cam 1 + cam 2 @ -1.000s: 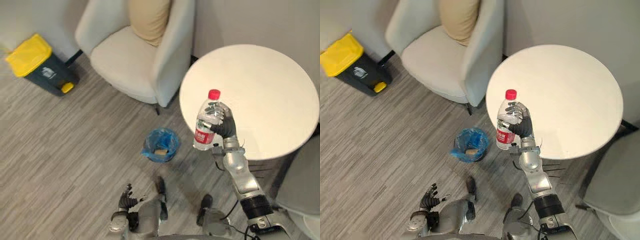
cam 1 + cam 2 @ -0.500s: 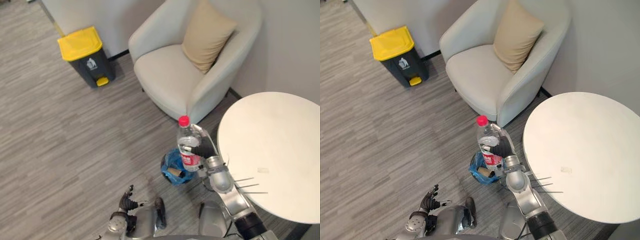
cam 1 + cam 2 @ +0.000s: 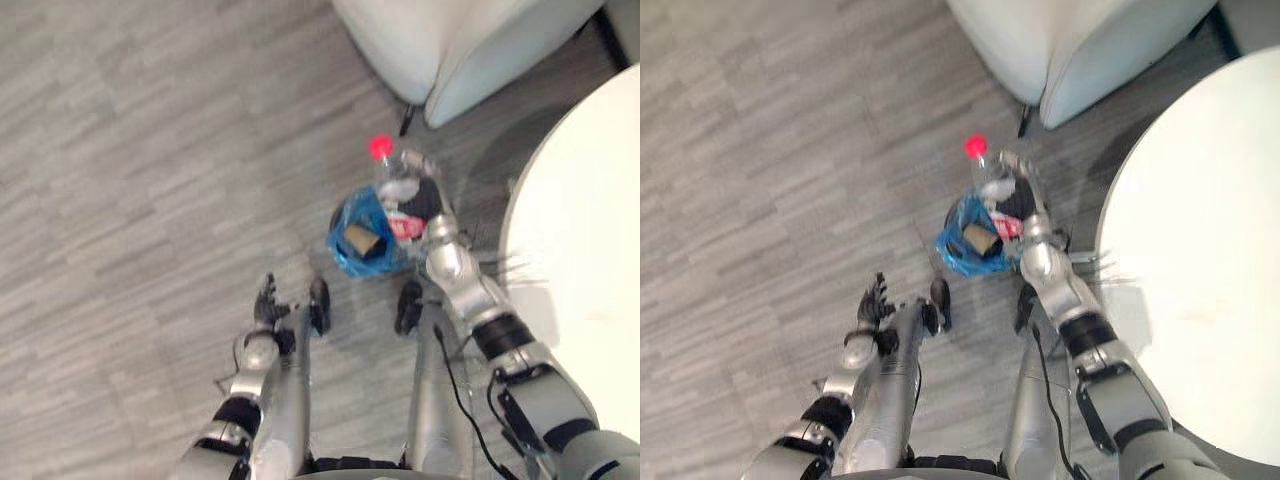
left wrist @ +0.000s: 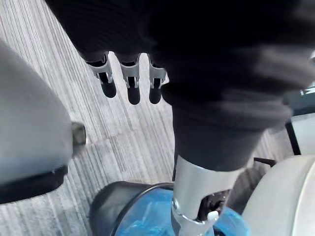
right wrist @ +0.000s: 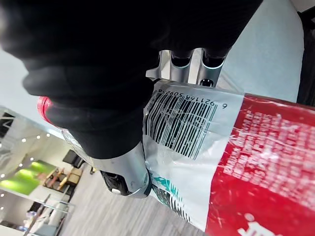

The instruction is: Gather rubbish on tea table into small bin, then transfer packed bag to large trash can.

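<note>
Right hand (image 3: 428,200) clamps a clear, red-capped plastic bottle (image 3: 396,186) over the blue-lined bin (image 3: 345,262); wrist view adds its barcode (image 5: 179,120). Left hand (image 3: 266,300) hangs, fingers loose.

The bottle (image 3: 398,190) is clear, with a red cap (image 3: 380,147) and a red-and-white label (image 5: 256,162) (a black barcode runs across the white part). The small bin (image 4: 106,211) is dark, its bag (image 3: 345,262) bright blue, with a brown scrap (image 3: 360,240) inside. The floor (image 3: 150,150) is grey, streaked in planks. The table (image 3: 580,230) and armchair (image 3: 450,40) are off-white.
</note>
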Robot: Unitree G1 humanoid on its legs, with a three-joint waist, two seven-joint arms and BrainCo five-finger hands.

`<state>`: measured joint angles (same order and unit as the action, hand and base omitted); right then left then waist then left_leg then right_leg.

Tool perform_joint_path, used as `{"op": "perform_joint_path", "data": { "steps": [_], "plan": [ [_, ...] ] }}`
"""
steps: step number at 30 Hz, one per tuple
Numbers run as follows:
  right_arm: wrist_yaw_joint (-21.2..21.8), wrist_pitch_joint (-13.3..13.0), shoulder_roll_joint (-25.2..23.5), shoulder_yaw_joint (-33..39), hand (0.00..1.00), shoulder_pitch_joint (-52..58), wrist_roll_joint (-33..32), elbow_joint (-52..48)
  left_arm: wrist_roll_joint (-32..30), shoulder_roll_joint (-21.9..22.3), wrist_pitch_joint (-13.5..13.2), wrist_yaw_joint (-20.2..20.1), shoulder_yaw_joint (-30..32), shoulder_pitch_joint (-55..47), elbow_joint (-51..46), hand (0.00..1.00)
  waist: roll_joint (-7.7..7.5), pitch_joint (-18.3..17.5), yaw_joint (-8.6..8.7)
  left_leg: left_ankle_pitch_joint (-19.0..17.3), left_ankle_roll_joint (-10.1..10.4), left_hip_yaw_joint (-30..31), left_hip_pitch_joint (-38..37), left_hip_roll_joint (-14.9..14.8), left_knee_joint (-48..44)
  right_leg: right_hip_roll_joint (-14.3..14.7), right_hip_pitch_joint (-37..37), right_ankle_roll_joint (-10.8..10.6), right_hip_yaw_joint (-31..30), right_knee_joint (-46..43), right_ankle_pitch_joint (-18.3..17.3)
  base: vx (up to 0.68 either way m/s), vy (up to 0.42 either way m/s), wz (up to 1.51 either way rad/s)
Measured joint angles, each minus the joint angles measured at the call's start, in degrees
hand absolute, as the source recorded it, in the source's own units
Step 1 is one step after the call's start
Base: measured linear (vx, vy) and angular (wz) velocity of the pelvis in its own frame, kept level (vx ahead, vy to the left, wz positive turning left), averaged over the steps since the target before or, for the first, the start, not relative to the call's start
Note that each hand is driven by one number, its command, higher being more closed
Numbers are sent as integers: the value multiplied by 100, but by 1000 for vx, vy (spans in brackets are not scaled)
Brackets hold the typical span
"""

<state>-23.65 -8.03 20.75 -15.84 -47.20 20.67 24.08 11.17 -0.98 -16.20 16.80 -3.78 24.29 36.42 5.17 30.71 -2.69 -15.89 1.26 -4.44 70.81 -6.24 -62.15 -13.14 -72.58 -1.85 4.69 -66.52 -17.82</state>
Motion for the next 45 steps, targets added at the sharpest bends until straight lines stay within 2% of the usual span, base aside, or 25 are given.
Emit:
{"op": "perform_joint_path", "data": {
  "steps": [1, 5, 6, 10, 16, 19, 22, 27, 30, 34, 37, 42, 43, 45],
  "plan": [
    [-2, 19, 0, -4, 100, -103, -56, 2, 1, -26, -82, 23, 113, 105, -225, 0, -1, 4, -14, 11, 11, 23, 372, -25, -167, -4, -362, 4, -7, -172, -2, -139, -75, 13],
    [-4, 109, 6, -53, 100, -436, -276, 565, 55, -154, -167, 111, 228, 397, -498, 0, -7, 8, -124, 79, 9, 77, 1057, -64, -481, -24, -1040, 14, -17, -528, -11, -91, -22, 9],
    [-7, 157, 2, -57, 0, -566, -285, 755, 61, -221, -210, 114, 231, 404, -620, 0, -7, 8, -135, 98, 19, 104, 1210, -56, -520, -40, -1185, 14, -2, -585, -13, -58, 6, 14],
    [-7, 224, 1, -97, 0, -811, -326, 1174, 272, -284, -179, 135, 371, 453, -742, 0, -7, 8, -142, 134, 20, 136, 1412, -39, -562, -79, -1362, 7, 24, -652, -18, -45, 26, 8],
    [-33, 221, -4, -124, 0, -827, -324, 891, 284, -321, -146, 208, 411, 453, -749, 0, -18, 12, -122, 166, 29, 135, 1427, -39, -473, -92, -1362, 6, 58, -570, -17, -14, 22, 1],
    [-219, 204, 7, -226, 0, -461, -120, -90, 280, -377, -72, 211, 500, 452, -791, 0, -128, 25, -111, 197, 39, 144, 1391, -63, -421, -79, -1342, 36, 86, -544, 1, 0, 0, 0],
    [-324, 167, -5, -251, 0, 212, 368, -1126, 177, -397, -54, 214, 589, 382, -753, 0, -230, 56, -58, 213, 70, 280, 1225, -91, -375, -19, -1079, 35, 203, -445, -1, 2, 15, -4],
    [-388, 133, -60, -263, 0, 1032, 940, -1623, 14, -461, -31, 213, 671, 168, -700, 0, -444, 62, 34, 241, 116, 267, 849, -104, -105, 27, -680, 14, 247, -140, 15, -15, 23, -2],
    [-290, 92, -69, -368, 0, 1335, 1231, -1623, -63, -485, 10, 210, 672, 165, -534, 0, -454, 60, 37, 342, 112, 264, 694, -121, 118, 33, -478, -3, 326, 67, 56, -15, 25, 5],
    [-48, 11, -258, -755, 0, 1362, 1502, -1251, -69, -495, 15, 207, 673, 162, -414, 0, -485, 63, 28, 371, 109, 227, 557, -164, 226, 84, -355, 90, 332, 203, 131, 4, 17, -5],
    [95, -15, -564, -905, 0, 1196, 1694, -381, -78, -493, 7, 205, 665, 162, -402, 0, -490, 66, 28, 383, 122, 228, 544, -157, 291, 85, -347, 91, 343, 243, 132, -1, 5, 2],
    [256, 218, -922, -968, 0, 620, 1998, 1155, -71, -487, -82, 206, 663, 163, -390, 0, -490, 66, 10, 540, 168, 311, 613, -61, 510, -3, -394, 81, 459, 303, 128, -9, 11, 16],
    [256, 264, -948, -964, 100, 446, 2040, 1436, -55, -497, -111, 211, 673, 169, -424, 0, -489, 66, -18, 562, 199, 331, 672, -46, 531, -14, -451, 82, 476, 289, 129, -17, 11, 14],
    [254, 434, -969, -933, 100, 94, 2045, 1934, -34, -468, -32, 211, 664, 309, -420, 0, -484, 66, -105, 615, 231, 352, 783, 16, 572, -62, -602, 78, 474, 228, 126, -30, 18, 17]
  ]
}}
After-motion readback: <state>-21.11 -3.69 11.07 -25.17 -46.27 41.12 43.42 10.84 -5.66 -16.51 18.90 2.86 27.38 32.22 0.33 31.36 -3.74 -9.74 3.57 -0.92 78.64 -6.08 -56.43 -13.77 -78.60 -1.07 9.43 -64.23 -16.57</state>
